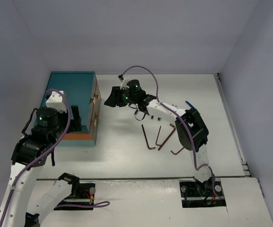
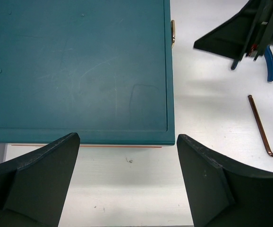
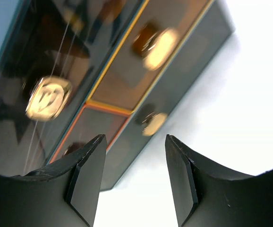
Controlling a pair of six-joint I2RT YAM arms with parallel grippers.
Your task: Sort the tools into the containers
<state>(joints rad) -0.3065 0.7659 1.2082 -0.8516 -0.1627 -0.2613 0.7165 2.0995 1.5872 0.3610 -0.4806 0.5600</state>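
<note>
Top external and wrist views taken together, sorting is judged barely begun: hex keys (image 2: 260, 126) are left loose on the table (image 1: 127, 161) near the teal chest (image 1: 72, 87), whose drawers (image 3: 127, 80) are seen shut, while the left gripper (image 2: 127, 161) is held wide and the right gripper (image 3: 134, 156) part open, both empty.

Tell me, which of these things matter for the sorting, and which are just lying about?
Part of the job: teal chest, drawers, brass knobs, hex keys, blue-handled pliers, left pincer, wide open, right pincer, part open.
Just lying about: purple cable, white table.
</note>
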